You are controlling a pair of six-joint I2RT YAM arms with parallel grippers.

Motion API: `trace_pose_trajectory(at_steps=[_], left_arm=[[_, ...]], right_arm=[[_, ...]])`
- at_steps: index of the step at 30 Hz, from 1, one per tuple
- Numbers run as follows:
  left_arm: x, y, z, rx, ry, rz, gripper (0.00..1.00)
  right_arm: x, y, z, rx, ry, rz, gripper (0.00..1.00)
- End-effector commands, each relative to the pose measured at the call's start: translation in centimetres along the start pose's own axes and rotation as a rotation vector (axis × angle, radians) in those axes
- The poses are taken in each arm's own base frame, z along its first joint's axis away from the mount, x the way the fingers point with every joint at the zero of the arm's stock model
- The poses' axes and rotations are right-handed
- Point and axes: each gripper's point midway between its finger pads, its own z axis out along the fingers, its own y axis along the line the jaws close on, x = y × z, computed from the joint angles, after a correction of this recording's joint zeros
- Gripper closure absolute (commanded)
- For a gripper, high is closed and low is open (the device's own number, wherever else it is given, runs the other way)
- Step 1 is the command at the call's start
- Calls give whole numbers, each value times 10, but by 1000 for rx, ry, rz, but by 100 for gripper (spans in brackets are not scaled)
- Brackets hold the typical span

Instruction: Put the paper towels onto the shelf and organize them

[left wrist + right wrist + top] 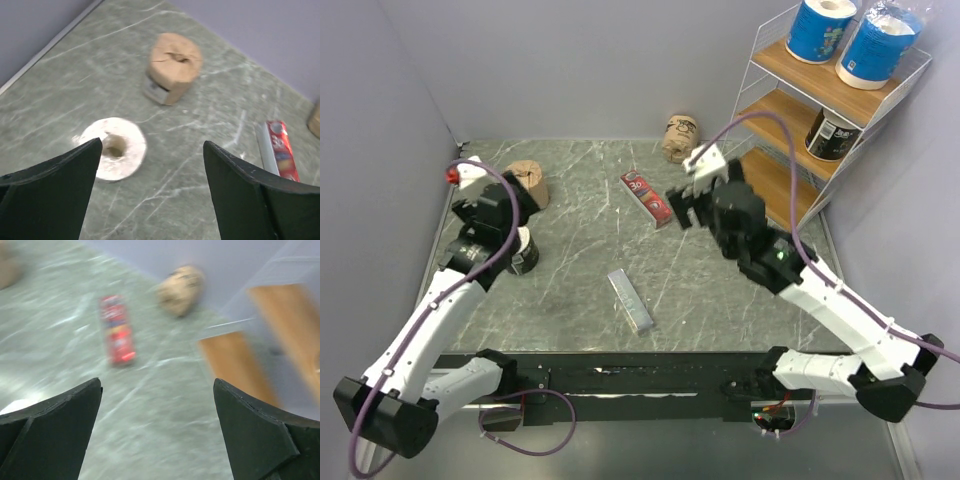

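Three paper towels sit on the shelf (790, 105) at the far right corner of the table (580, 260). A blue roll (820, 28) and a second blue roll (880, 45) stand side by side on the top tier, and a black roll (830, 133) is on the middle tier.

Three more are down on the table. A tan roll (680, 137) rests near the back wall, just left of the shelf. A second tan roll (528, 183) sits near the left edge. A second black roll (523, 250) stands upright in front of it, white end up, close beside the left arm.

The left gripper (512, 222) hovers over that near-left area. In the left wrist view its fingers (55, 185) are spread wide with nothing between them, the upright roll's white end shows just beside one finger, and the tan one is farther off.

The right gripper (682, 205) hangs above the middle of the table, just beside a red packet (648, 198). In its wrist view, which is blurred, its fingers (55, 425) are also wide apart and empty, with the packet, the far tan roll and the shelf's wooden tiers beyond.

A grey bar (631, 300) lies nearer the arm bases, well apart from both grippers.
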Motion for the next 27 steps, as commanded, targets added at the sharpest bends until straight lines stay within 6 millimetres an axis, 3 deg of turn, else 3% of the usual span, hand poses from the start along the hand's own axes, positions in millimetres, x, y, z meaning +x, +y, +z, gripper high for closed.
trace_pose_trajectory(at_steps=[1,8,9,10,18,23,27], left_arm=[[7,33,7,-102,104,-143,13],[28,88,27,-308,240,-266,11],[37,80,28,-263,291,-288,11],[41,92,34,-282,306,-314,12],[78,93,56,-272,427,-331,13],[110,93,61,-259,506,-328,15],[121,101,63,-295,519,-321,16]], right_arm=[[34,55,-26,-192,59,147,0],[64,71,-43,-220,131,179,0],[66,70,-45,-215,135,175,0],[66,72,-46,-225,134,174,0],[67,75,-55,-257,105,219,0],[68,73,-55,-243,109,213,0],[70,74,-55,-239,121,210,0]])
